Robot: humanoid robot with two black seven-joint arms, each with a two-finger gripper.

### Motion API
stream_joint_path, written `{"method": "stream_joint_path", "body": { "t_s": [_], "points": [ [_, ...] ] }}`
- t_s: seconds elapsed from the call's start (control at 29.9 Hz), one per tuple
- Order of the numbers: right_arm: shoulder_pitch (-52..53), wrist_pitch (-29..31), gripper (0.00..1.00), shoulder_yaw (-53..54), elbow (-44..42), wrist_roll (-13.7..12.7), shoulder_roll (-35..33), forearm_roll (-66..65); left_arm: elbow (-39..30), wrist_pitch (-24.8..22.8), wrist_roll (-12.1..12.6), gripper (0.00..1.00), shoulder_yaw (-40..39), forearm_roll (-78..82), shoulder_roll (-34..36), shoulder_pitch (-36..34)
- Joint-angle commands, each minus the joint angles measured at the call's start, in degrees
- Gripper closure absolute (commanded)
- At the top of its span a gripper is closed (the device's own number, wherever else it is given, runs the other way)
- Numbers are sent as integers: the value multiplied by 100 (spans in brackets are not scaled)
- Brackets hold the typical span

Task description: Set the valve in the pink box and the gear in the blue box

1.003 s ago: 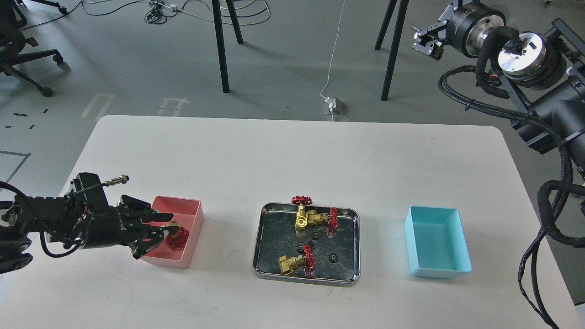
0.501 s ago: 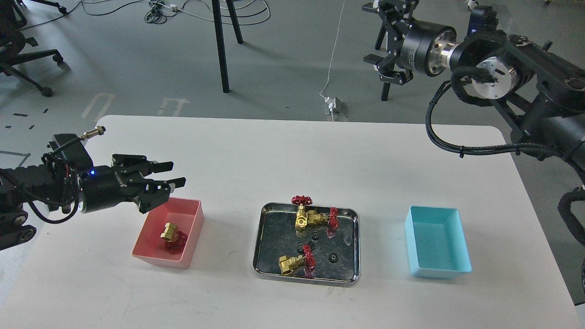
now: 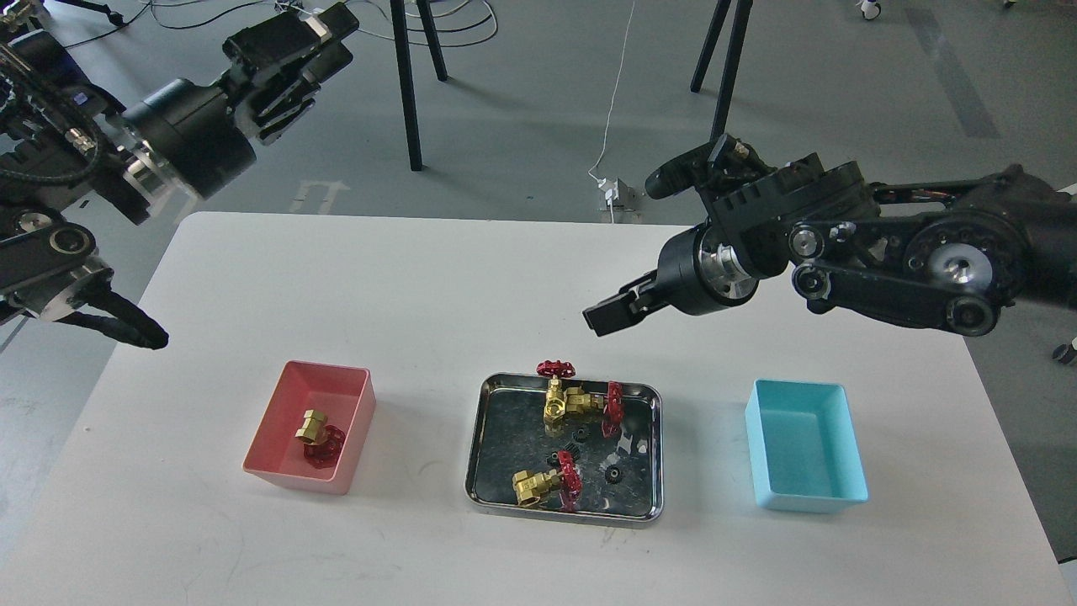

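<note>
Up and away goes the left hand (image 3: 290,63) from the pink box (image 3: 278,459), empty, its fingers too foreshortened to tell how wide, while the right hand (image 3: 607,317) has swung in over the steel tray (image 3: 480,471); its opening I cannot tell either. One valve (image 3: 318,435) lies in the pink box; three more sit in the tray with about three gears (image 3: 614,475). Blue box (image 3: 848,497) on the tabletop (image 3: 421,278): nothing in it. Risk, I'd say: gears tiny and flat against steel, crowded by valves, so a pinch could slip or nudge a handwheel.
</note>
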Motion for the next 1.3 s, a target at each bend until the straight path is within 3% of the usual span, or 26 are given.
{"method": "stream_joint_path", "body": {
  "t_s": [0.0,0.07,0.23,0.3,0.57,0.9,1.27],
  "points": [
    [143,-1,3,-717,618,92,-163,-451,-282,-370,-1,45,-203,-606,-31,180],
    [73,-1,9,-805,610,84,-163,-774,-440,-370,-1,45,-274,-668,-66,338],
    [-138,-1,41,-832,312,162,99,-1717,-502,-352,-1,45,-599,-668,-425,777],
    [-173,-1,49,-850,302,259,319,-1717,-502,-352,-1,45,-774,-668,-523,918],
    [-419,-1,47,-876,30,409,1005,-1726,-441,-352,-1,45,-1065,-668,-716,1129],
    [-798,-1,47,-1166,-514,409,1708,-1726,-406,-343,-1,45,-1074,-651,-883,1332],
    [-1105,-1,49,-1175,-858,400,1788,-1761,-388,-343,-1,45,-1074,-642,-954,1419]
  ]
}}
